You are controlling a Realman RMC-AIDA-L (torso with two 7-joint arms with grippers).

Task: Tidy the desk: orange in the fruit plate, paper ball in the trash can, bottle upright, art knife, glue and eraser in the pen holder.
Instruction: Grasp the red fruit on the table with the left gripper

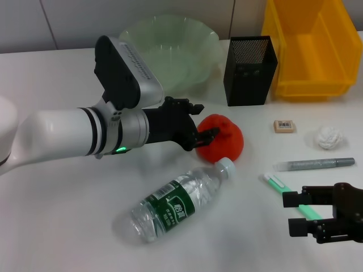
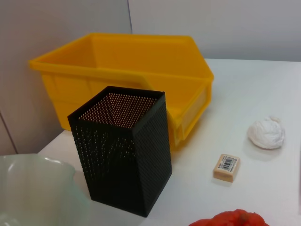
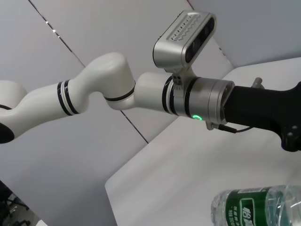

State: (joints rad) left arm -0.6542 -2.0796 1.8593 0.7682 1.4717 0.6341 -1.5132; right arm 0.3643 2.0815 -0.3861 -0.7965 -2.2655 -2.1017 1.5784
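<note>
Right gripper point(image 1: 292, 213): nearest, idle at 5 o'clock on the desk point(image 1: 57, 215), fingers spread, holding nothing, just above a green tool point(image 1: 277, 183).

Bottle point(image 1: 176, 207): on its side at 6 o'clock, cap toward 1 o'clock.

Left gripper point(image 1: 198, 122): at desk centre, on the 9 o'clock side of the orange point(image 1: 227, 141). Fingers apart, one tip against the fruit's skin, not closed on it.

Orange: on the desk, outside the plate point(image 1: 131, 33), which stands at 11 o'clock.

Step in hand, as judged: grasping the orange for transfer to the plate.

Next move:
- Advance until both fingers bracket the widest part of the fruit.
- Close gently; round skin likely to roll out toward 3 o'clock if pinched off-centre.
- Lift clear, carry toward 11 o'clock, pass over the scalloped rim, release low inside.

Remaining, untouched:
- Paper ball point(image 1: 329, 137) and eraser point(image 1: 284, 126) at 3 o'clock.
- Grey stick point(image 1: 315, 164) near 4 o'clock.
- Holder point(image 1: 249, 73) at 1 o'clock, trash can point(image 1: 312, 88) at 2 o'clock, the two just beside each other.
</note>
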